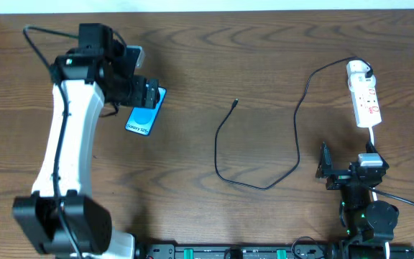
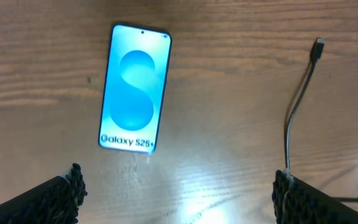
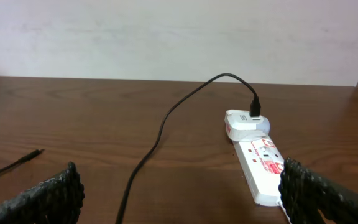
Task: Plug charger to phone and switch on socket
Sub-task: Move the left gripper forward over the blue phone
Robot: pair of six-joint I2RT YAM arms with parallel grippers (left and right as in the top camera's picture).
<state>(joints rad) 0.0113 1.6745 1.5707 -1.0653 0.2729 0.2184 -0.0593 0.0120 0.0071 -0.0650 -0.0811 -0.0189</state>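
Note:
The phone lies flat on the wooden table at the left, its blue screen lit; in the left wrist view it sits just ahead of my open left gripper. My left gripper hovers at the phone's far end, empty. The black charger cable loops across the middle, its loose plug tip pointing up-right; it also shows in the left wrist view. Its adapter is plugged into the white socket strip at the right. My right gripper is open, raised, short of the strip.
The strip's white cord runs down toward my right arm's base. A pale wall stands beyond the table's far edge. The left arm's white link reaches over the left part of the table.

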